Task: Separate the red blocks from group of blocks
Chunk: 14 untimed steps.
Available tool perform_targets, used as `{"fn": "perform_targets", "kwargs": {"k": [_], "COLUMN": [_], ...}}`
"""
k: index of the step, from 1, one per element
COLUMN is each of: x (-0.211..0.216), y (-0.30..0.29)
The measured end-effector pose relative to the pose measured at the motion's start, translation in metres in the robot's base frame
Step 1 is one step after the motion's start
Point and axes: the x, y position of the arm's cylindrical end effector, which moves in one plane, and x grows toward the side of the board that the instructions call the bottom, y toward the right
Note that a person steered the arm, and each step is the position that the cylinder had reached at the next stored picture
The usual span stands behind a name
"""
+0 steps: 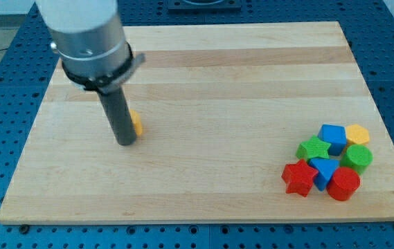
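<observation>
A cluster of blocks sits at the view's lower right on the wooden board (203,76). In it, a red star-shaped block (298,178) is at the left bottom and a red rounded block (343,184) at the bottom right, with a blue triangular block (323,170) between them. Above are a green star-shaped block (314,148), a blue block (333,136), a yellow hexagonal block (357,134) and a green rounded block (356,157). My tip (126,141) is far to the left, touching a small yellow block (136,123) mostly hidden behind the rod.
The board lies on a blue perforated table (3,83). The arm's grey cylindrical body (86,34) stands over the board's upper left.
</observation>
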Motion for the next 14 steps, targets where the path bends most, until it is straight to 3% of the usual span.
{"fn": "perform_targets", "kwargs": {"k": [2, 3, 4, 6, 7, 8, 9, 10, 11, 14], "x": [0.002, 0.021, 0.021, -0.047, -0.070, -0.059, -0.028, 0.055, 0.099, 0.099], "y": [-0.001, 0.028, 0.097, 0.189, 0.272, 0.384, 0.459, 0.460, 0.446, 0.348]}}
